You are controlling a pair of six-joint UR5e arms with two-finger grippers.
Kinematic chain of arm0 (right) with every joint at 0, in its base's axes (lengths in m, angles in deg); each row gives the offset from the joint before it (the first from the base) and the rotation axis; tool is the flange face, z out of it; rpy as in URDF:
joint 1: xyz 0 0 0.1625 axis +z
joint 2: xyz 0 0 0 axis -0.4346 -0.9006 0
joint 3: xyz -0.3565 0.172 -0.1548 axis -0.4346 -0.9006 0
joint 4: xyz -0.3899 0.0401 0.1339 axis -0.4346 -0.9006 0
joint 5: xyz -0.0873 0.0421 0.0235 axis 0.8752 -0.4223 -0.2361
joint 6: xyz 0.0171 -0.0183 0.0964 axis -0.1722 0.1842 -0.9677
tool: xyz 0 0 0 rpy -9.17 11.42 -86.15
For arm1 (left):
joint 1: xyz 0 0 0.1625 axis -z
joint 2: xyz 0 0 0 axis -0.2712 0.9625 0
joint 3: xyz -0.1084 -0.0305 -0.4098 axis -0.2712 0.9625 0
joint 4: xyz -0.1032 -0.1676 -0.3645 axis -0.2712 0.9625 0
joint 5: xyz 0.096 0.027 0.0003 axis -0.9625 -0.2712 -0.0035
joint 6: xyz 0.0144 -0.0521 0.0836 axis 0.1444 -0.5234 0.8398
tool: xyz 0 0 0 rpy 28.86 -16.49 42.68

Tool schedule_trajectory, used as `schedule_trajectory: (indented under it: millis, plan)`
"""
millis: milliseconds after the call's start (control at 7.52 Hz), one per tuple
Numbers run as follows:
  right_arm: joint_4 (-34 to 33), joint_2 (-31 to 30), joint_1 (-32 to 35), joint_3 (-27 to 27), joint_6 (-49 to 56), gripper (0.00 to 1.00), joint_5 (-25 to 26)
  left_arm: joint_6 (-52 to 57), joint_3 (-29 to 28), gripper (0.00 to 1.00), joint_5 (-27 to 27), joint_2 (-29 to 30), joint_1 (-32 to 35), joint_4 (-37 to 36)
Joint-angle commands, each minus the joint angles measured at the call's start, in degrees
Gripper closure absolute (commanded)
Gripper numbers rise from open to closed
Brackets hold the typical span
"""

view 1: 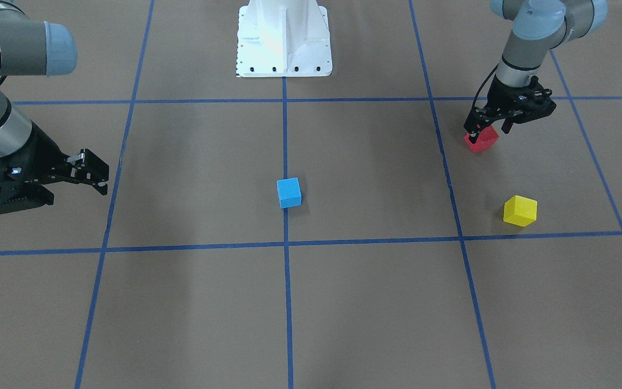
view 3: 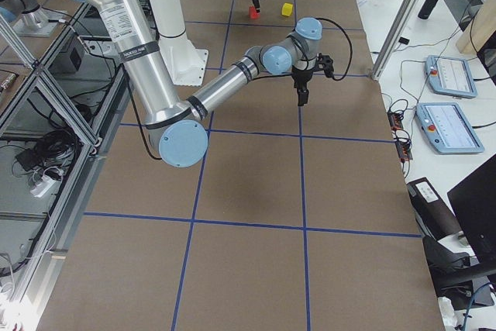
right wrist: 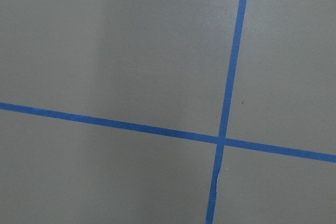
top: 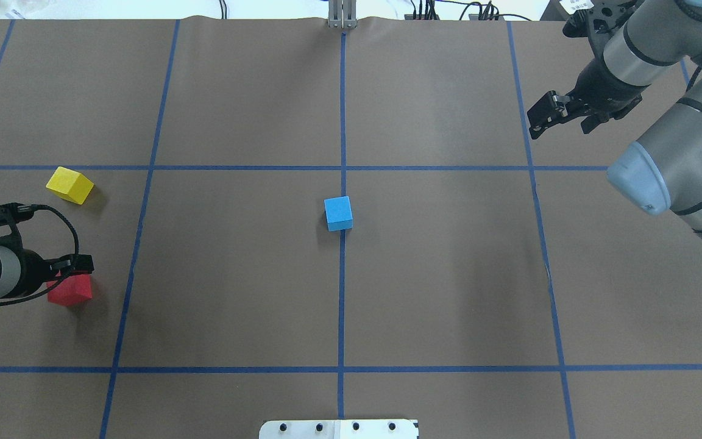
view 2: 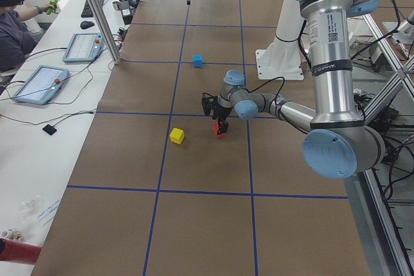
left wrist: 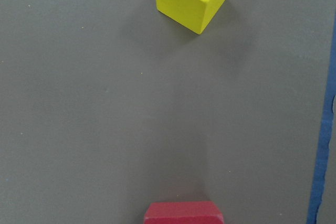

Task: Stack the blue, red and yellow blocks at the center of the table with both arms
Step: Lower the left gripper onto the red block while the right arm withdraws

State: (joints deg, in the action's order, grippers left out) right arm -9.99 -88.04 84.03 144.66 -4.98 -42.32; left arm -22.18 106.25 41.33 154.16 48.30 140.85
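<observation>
— Nearest is seen the yellow block (view 1: 520, 210), lying free on the robot's left side. About level with it, the blue block (view 1: 289, 193) is set on the centre line of the table (view 1: 192, 302).
— And the grippers?
— The right gripper (view 1: 97, 174) is held over the other side with its fingers apart, and nothing is carried. Further back, the left gripper (view 1: 488, 131) is lowered over the red block (view 1: 482, 141), one finger at each side. The block is not pressed.
— How should it be taken?
— It is judged light and stiff, with smooth faces. Two opposite flat faces should be gripped squarely, not the edges; otherwise it may be twisted out.
</observation>
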Motion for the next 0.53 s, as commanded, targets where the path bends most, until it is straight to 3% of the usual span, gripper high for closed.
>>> schedule_trajectory:
  millis: [0,133,266,399]
  plan:
    - [0.00,-0.03,0.00,-0.06,-0.17,0.00,0.09,0.17,-2.33,0.01,0.08,1.34,-0.05,0.11]
    - [0.00,-0.03,0.00,-0.06,-0.60,0.00,0.00,0.26,-2.60,0.15,0.08,1.34,-0.31,0.11]
    - [0.00,0.06,-0.09,0.03,-0.69,0.00,0.09,0.34,-2.51,0.44,0.17,1.17,-0.31,0.11]
    - [0.00,0.06,-0.09,0.11,-0.69,0.00,0.09,0.34,-2.43,0.85,0.25,1.16,-0.31,0.02]
